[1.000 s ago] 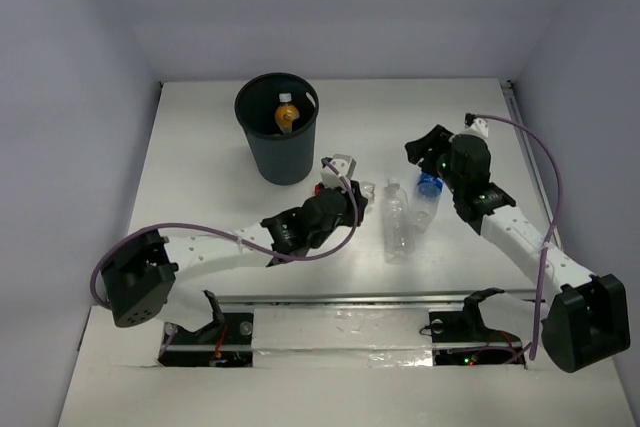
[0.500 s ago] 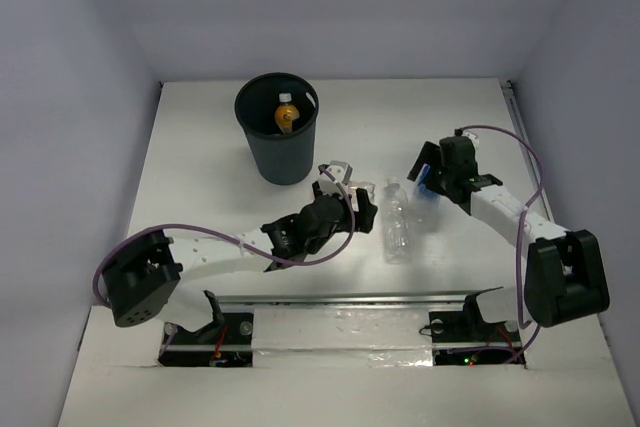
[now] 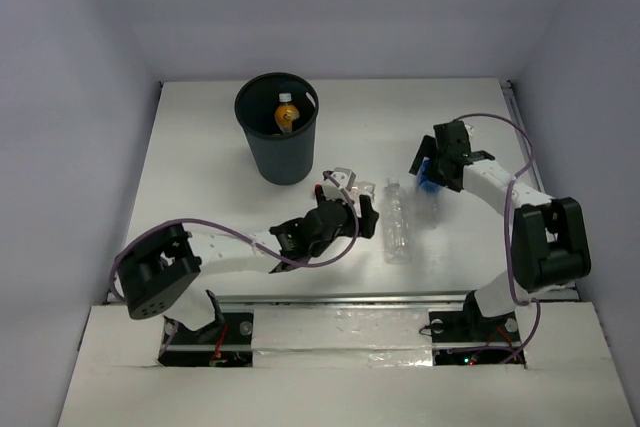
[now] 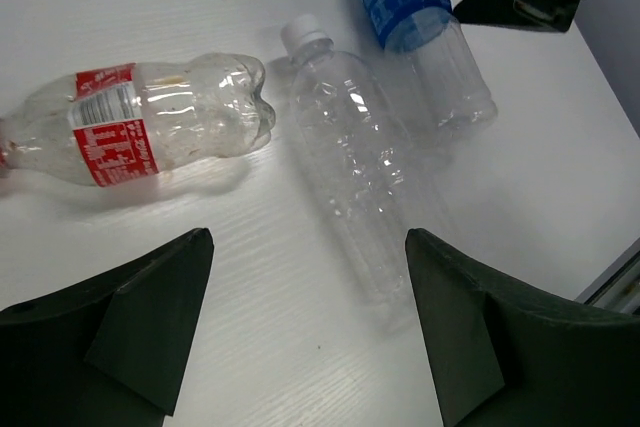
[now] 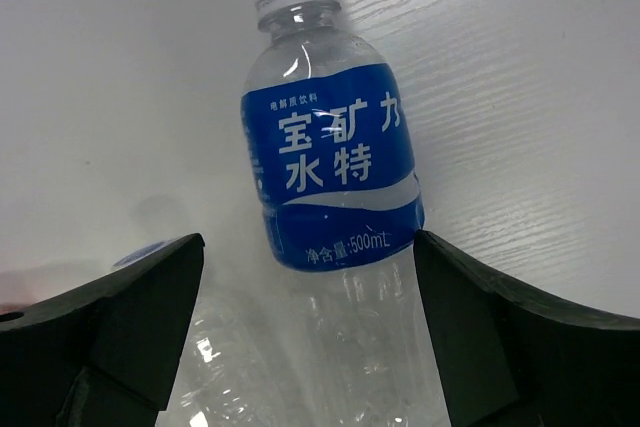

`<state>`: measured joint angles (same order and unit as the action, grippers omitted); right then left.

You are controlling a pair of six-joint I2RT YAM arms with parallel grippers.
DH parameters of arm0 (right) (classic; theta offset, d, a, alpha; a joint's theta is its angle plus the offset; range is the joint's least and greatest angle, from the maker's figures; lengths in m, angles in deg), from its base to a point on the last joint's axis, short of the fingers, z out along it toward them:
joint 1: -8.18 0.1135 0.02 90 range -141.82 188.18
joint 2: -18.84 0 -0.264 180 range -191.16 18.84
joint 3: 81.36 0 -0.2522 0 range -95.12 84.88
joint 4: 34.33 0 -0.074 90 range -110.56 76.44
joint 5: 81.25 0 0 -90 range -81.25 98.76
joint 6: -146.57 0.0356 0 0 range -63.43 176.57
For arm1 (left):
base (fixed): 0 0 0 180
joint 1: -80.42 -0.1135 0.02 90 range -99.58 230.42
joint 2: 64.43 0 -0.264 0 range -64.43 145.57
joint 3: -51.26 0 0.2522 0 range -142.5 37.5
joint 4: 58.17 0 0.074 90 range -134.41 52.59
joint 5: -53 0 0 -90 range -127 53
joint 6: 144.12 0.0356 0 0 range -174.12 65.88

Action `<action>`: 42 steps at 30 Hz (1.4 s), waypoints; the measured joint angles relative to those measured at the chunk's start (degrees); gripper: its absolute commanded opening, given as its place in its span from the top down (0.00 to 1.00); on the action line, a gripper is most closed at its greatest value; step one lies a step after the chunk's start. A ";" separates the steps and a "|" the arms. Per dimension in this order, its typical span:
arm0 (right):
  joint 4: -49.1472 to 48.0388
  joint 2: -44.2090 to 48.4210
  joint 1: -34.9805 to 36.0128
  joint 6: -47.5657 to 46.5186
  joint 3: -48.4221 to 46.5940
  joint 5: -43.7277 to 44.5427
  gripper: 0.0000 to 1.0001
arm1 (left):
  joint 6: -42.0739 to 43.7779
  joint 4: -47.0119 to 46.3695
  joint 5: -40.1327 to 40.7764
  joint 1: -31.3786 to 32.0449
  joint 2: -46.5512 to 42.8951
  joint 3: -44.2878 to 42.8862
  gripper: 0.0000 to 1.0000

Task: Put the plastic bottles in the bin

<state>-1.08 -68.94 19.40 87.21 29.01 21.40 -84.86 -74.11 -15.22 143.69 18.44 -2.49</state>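
Observation:
The black bin point(image 3: 283, 159) stands at the back left with an orange-filled bottle point(image 3: 286, 115) inside. Three plastic bottles lie on the table. The red-labelled one point(image 4: 150, 127) is on the left, the plain clear one point(image 4: 350, 147) point(image 3: 397, 222) in the middle, and the blue-labelled, white-capped one point(image 5: 335, 167) point(image 4: 425, 47) on the right. My left gripper point(image 4: 310, 327) point(image 3: 362, 209) is open over bare table, just short of the red-labelled and plain bottles. My right gripper point(image 5: 310, 327) point(image 3: 432, 172) is open and straddles the blue-labelled bottle's clear body without squeezing it.
A metal rail point(image 3: 350, 299) runs along the near table edge. Purple cables point(image 3: 520, 162) loop over both arms. Grey walls enclose the table on three sides.
My left gripper has gone from shut to open and edged right toward the bottles. The right arm folded back and its gripper came down over the blue-labelled bottle, jaws wider.

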 measured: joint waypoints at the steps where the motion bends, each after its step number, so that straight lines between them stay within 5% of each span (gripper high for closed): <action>1: 1.14 -1.09 -0.02 -0.42 -1.09 0.22 0.11 | -0.13 -0.57 -0.70 0.00 1.03 0.00 0.26; 12: 12.39 -11.52 -0.72 -6.36 -11.17 1.03 0.23 | -1.73 -5.62 -7.96 0.33 6.45 -0.48 0.30; 16: 14.03 -13.51 -0.72 -7.69 -13.70 1.01 0.42 | -1.81 -5.25 -8.07 0.90 10.25 -2.84 0.30; 19: 14.10 -12.48 -0.72 -7.72 -13.09 1.75 0.44 | -1.92 -4.07 -7.50 1.25 12.83 -5.01 0.29; 31: 9.57 15.80 -0.72 -3.76 -1.95 2.60 0.44 | -4.68 -0.44 -3.26 3.43 21.68 -13.05 0.17; 42: 5.97 29.62 -0.74 -1.86 5.84 -4.85 0.44 | -6.23 4.46 0.98 3.45 31.17 -24.59 0.18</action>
<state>4.89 -39.33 18.66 85.35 34.84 16.55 -91.09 -69.65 -14.23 147.14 49.61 -27.08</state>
